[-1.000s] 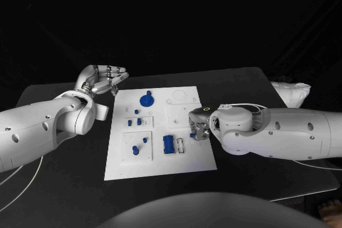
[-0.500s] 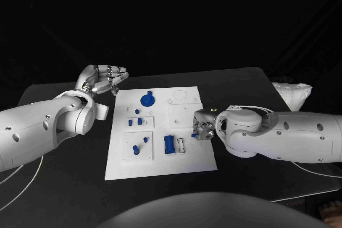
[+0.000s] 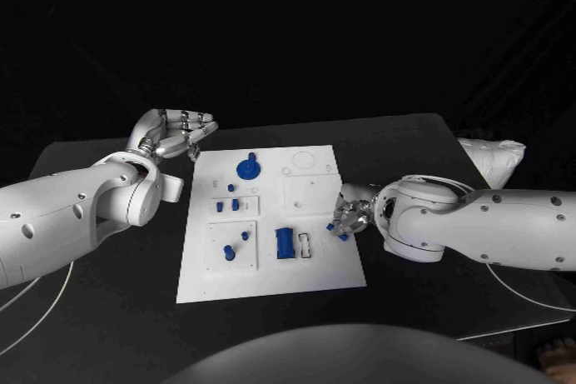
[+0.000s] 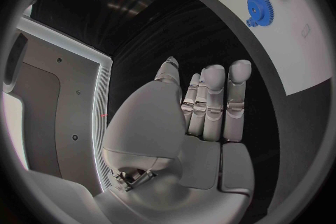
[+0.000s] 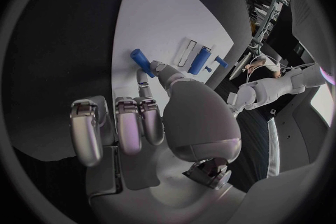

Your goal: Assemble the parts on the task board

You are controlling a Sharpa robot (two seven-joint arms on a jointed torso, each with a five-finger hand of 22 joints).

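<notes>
My right hand [image 3: 350, 220] pinches a small blue peg [image 5: 140, 59] at the board's [image 3: 270, 271] right edge: light, rigid, likely slick, best held mid-length; my left hand [image 3: 174, 132], loosely open, holds nothing beside the far-left corner.

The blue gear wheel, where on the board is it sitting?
In the head view the blue gear lies at the far left corner of the white task board, nearest the robot's left hand.

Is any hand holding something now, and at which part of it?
The right hand pinches a small blue peg around its middle. The left hand holds nothing.
</notes>
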